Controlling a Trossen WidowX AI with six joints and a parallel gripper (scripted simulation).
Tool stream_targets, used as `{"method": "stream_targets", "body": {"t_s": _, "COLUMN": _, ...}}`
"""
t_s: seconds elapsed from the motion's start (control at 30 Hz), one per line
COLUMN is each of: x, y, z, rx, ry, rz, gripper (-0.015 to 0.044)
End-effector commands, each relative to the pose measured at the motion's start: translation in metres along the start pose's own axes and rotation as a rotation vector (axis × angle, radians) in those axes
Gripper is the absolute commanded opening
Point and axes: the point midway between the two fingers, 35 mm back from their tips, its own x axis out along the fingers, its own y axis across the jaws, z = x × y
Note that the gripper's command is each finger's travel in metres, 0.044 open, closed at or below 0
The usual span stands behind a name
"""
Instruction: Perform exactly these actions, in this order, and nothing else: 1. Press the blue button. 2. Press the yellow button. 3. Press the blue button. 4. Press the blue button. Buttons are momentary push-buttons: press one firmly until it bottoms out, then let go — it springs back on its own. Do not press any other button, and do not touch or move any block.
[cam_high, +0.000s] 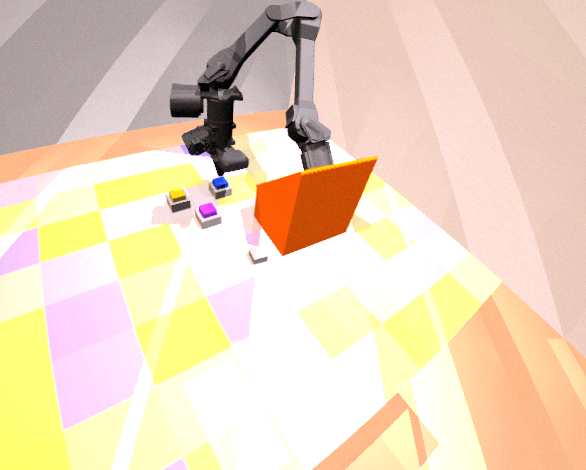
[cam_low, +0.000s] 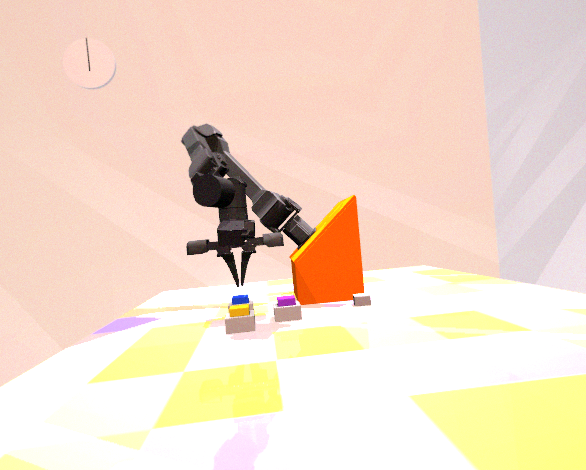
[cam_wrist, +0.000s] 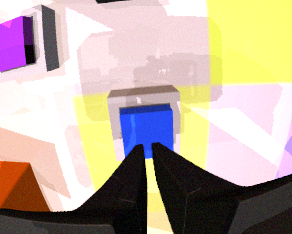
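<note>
The blue button (cam_high: 220, 182) (cam_low: 240, 299) (cam_wrist: 147, 129) stands up out of its grey housing. My gripper (cam_low: 241, 285) (cam_wrist: 147, 151) is shut and empty, with its fingertips pointing down a little above the blue button and not touching it. In the top view the fingertips are hidden behind the gripper's body. The yellow button (cam_high: 177, 195) (cam_low: 239, 310) is raised in its housing, nearer the exterior view than the blue one. It is outside the wrist view.
A purple button (cam_high: 208, 209) (cam_low: 286, 300) (cam_wrist: 12, 44) stands beside the blue and yellow ones. A tall orange wedge (cam_high: 325, 210) (cam_low: 330, 270) (cam_wrist: 14, 181) stands to the side, in front of the arm's base. A small grey-white block (cam_high: 258, 256) (cam_low: 362, 300) lies near the wedge.
</note>
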Motion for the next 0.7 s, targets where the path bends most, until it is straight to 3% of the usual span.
{"method": "stream_targets", "body": {"t_s": 0.0, "x": -0.007, "y": -0.001, "z": 0.001, "rx": 0.008, "ry": 0.000, "rz": -0.004, "gripper": 0.0046}}
{"method": "stream_targets", "body": {"t_s": 0.2, "x": -0.024, "y": 0.048, "z": 0.056, "rx": 0.001, "ry": -0.032, "rz": 0.072, "gripper": 0.0204}}
{"method": "stream_targets", "body": {"t_s": 0.43, "x": -0.051, "y": 0.141, "z": 0.104, "rx": -0.010, "ry": -0.028, "rz": 0.126, "gripper": 0.0387}}
{"method": "stream_targets", "body": {"t_s": 0.67, "x": -0.072, "y": 0.253, "z": 0.109, "rx": -0.011, "ry": -0.005, "rz": 0.112, "gripper": 0.0400}}
